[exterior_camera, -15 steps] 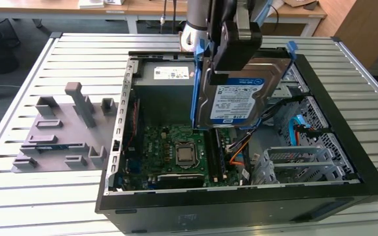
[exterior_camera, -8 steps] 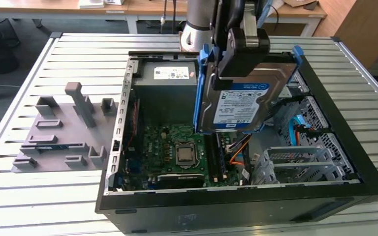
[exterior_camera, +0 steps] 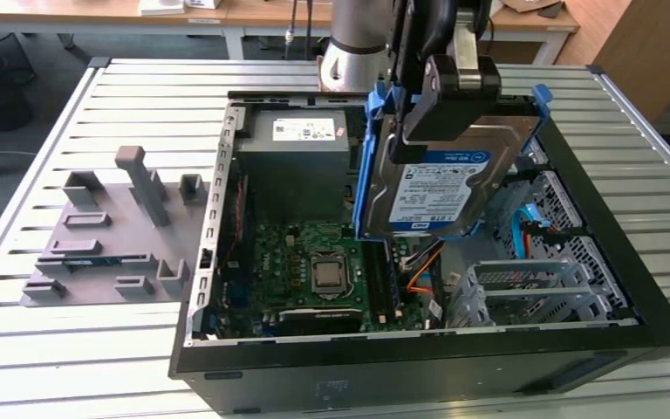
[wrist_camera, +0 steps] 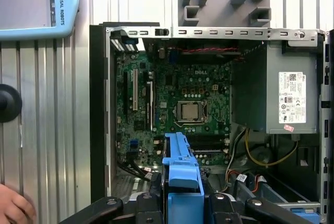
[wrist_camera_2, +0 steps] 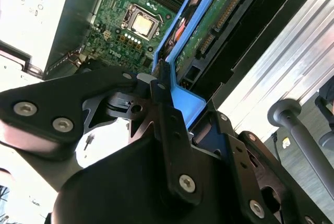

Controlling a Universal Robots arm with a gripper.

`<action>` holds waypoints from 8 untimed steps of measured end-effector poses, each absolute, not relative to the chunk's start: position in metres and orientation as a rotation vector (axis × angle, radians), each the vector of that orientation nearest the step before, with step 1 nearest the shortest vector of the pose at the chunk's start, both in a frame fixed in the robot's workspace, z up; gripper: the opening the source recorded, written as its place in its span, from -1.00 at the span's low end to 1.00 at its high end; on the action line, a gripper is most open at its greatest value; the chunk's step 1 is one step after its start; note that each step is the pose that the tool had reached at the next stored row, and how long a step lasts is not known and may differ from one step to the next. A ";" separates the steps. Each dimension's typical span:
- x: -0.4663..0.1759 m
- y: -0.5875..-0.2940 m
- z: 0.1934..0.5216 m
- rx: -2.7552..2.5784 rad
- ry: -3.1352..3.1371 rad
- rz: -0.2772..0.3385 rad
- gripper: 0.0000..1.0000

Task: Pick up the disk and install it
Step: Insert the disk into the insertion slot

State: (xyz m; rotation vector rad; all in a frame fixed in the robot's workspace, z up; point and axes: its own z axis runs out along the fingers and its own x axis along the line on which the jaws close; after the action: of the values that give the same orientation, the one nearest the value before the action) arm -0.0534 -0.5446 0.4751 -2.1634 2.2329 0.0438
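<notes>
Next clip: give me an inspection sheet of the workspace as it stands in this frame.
Surface: slatted metal table carrying an open computer case.
Job's things: disk with blue side rails, held tilted above the case, not seated.
Clutter: grey slotted fixture beside the case, at the exterior view's left.
Grippers: claw shut on the disk's upper end.
Cables: orange wires inside the case near the disk's lower edge.
Surroundings: wooden desks behind; a hand over the table in the first wrist view.
</notes>
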 end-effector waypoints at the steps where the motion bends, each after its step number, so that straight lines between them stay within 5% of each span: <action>1: -0.053 -0.545 0.475 -2.163 2.233 0.044 -0.27; 8: -0.053 -0.546 0.475 -2.164 2.233 0.044 -0.27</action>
State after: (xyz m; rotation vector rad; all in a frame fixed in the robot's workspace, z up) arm -0.0530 -0.5463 0.4752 -2.1636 2.2327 0.0438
